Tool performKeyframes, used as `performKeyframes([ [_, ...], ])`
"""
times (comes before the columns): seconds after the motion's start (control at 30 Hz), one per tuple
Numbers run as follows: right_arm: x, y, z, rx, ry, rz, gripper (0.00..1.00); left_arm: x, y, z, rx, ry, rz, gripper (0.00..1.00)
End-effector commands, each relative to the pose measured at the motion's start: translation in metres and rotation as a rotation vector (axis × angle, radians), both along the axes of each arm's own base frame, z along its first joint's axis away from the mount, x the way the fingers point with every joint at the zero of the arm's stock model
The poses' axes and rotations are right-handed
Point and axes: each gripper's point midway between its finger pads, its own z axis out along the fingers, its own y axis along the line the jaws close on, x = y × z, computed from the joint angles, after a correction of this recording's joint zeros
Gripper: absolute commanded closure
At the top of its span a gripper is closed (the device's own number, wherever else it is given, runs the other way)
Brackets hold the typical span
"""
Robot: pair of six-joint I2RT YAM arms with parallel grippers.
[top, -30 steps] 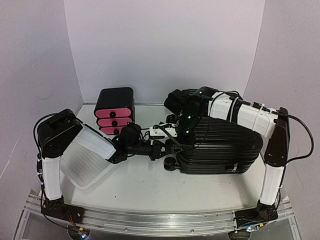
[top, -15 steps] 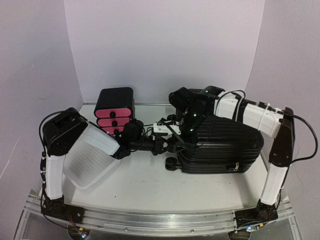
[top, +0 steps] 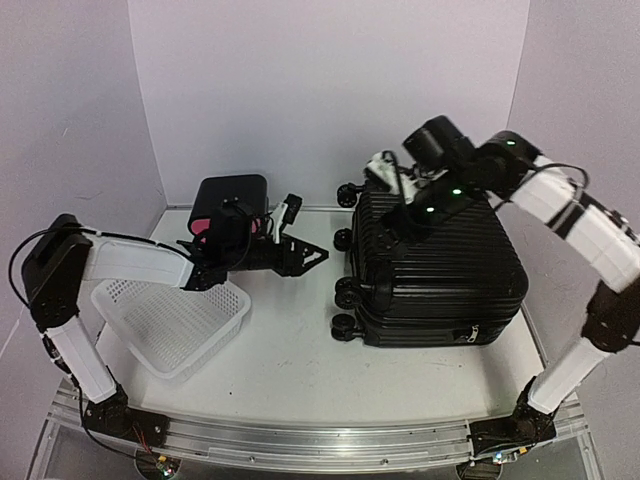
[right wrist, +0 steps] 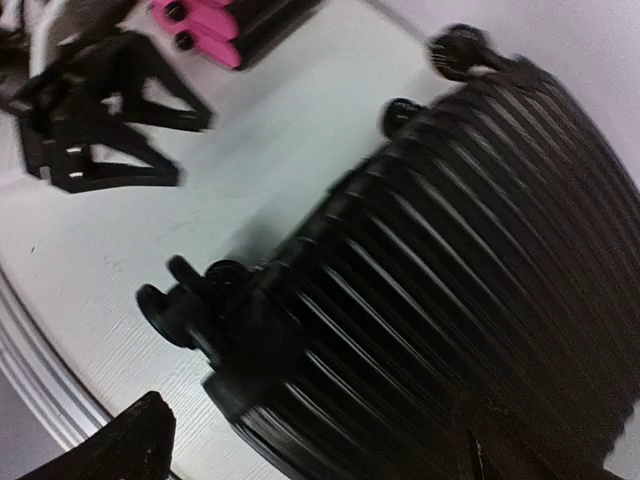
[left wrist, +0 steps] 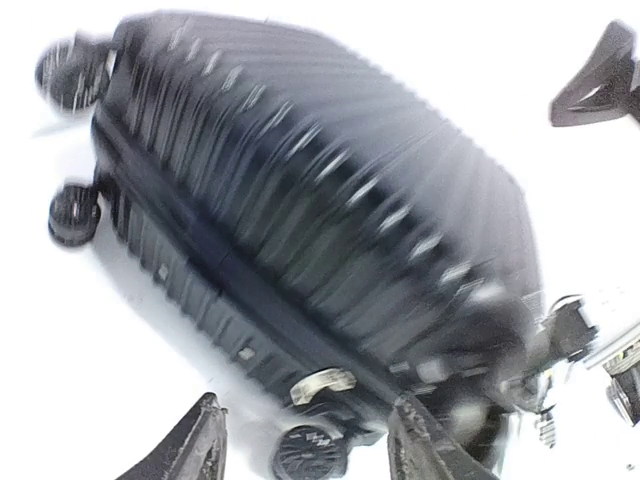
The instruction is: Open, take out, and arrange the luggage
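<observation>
At the left of the counter [top: 290, 350], a white basket [top: 175, 325] sits beneath the left arm. Just right of it, the left jaws are spread wide and empty, in front of a black box with pink drawers [top: 228, 205]. Right of centre, the black suitcase [top: 440, 270] lies closed, wheels pointing left. The right jaws hover open over its left part, holding nothing.

Two arms, left arm [top: 130, 262] and right arm [top: 590, 225], wear white shells between black joint housings. Thin black cables [top: 548, 168] loop along the links, green lights [top: 455, 192] dot the right arm, and the fingers [left wrist: 200, 445] are black wedges.
</observation>
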Motion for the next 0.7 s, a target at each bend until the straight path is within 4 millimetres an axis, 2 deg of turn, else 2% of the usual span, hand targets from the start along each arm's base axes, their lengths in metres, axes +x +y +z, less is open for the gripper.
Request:
performKeyframes([
  [0.0, 0.008, -0.144, 0.027, -0.036, -0.111, -0.563, 0.02, -0.033, 0.017, 0.032, -0.003, 0.013, -0.053, 0.30],
  [0.03, 0.006, -0.171, 0.021, -0.012, -0.065, -0.651, 0.02, -0.040, 0.019, 0.040, -0.020, 0.019, -0.073, 0.26],
  [0.1, 0.002, -0.214, 0.011, 0.042, 0.002, -0.778, 0.02, -0.054, 0.020, 0.053, -0.044, 0.027, -0.089, 0.23],
  [0.2, 0.000, -0.259, 0.001, 0.107, 0.080, -0.942, 0.02, -0.081, 0.008, 0.066, -0.052, 0.017, -0.117, 0.23],
  [0.23, 0.001, -0.259, -0.008, 0.206, 0.178, -0.950, 0.02, -0.089, 0.002, 0.068, -0.052, 0.020, -0.125, 0.23],
  [0.33, 0.012, -0.279, -0.030, 0.443, 0.388, -1.043, 0.02, -0.114, -0.021, 0.065, -0.042, 0.042, -0.164, 0.24],
  [0.43, 0.022, -0.279, -0.038, 0.630, 0.467, -1.043, 0.02, -0.135, -0.043, 0.052, -0.010, 0.060, -0.196, 0.24],
  [0.53, 0.020, -0.269, -0.053, 0.727, 0.523, -1.026, 0.02, -0.154, -0.064, 0.040, 0.017, 0.079, -0.241, 0.24],
  [0.6, 0.017, -0.260, -0.063, 0.776, 0.562, -1.001, 0.02, -0.157, -0.072, 0.033, 0.032, 0.085, -0.244, 0.24],
  [0.67, 0.016, -0.246, -0.066, 0.881, 0.584, -0.948, 0.02, -0.153, -0.072, 0.025, 0.054, 0.094, -0.219, 0.25],
])
